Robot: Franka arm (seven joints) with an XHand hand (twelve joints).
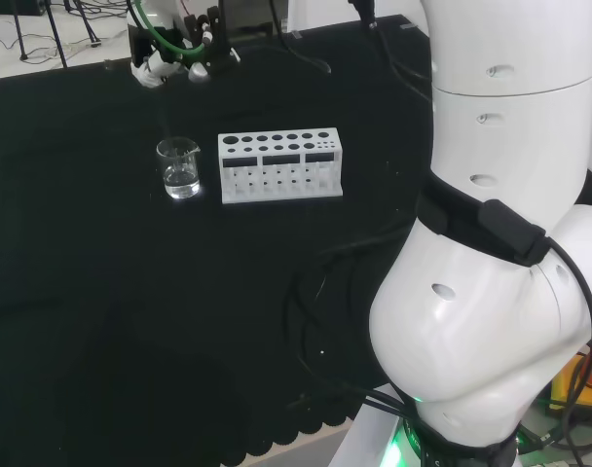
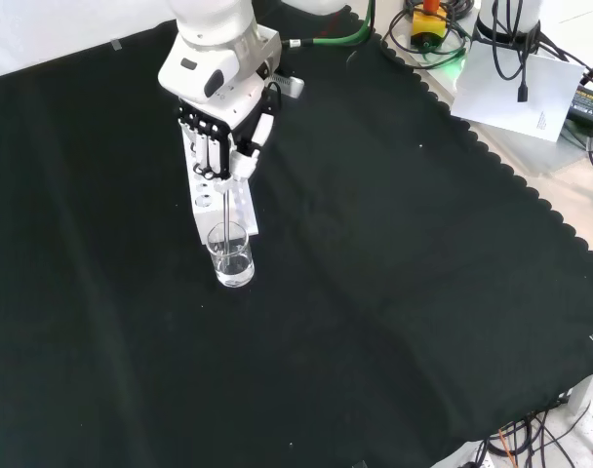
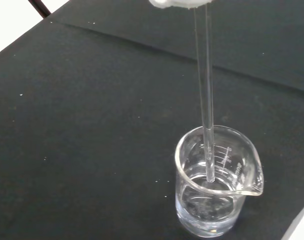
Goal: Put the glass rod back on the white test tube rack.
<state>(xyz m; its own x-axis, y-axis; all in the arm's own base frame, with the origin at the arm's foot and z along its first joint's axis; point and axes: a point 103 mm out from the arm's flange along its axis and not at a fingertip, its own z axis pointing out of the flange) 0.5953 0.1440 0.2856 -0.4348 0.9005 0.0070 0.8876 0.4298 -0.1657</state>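
Observation:
The hand (image 2: 218, 125) hangs above the bench with its fingers pinched on the top of a clear glass rod (image 2: 224, 207). The rod hangs upright, and its lower end is inside a small glass beaker (image 2: 230, 257) that holds some clear liquid. In the wrist view the rod (image 3: 207, 95) runs down from a white part of the hand (image 3: 178, 2) into the beaker (image 3: 217, 186), ending at about the liquid's surface. The white test tube rack (image 1: 279, 166) stands just right of the beaker (image 1: 179, 167) in the head view. In the front view the rack (image 2: 242, 207) lies partly under the hand.
The arm's white links (image 1: 491, 243) take up the right of the head view. Black cables (image 1: 315, 292) lie on the cloth near the arm's base. The cloth's scalloped edge (image 2: 531, 200) runs along the right of the front view, with paper and cables beyond it.

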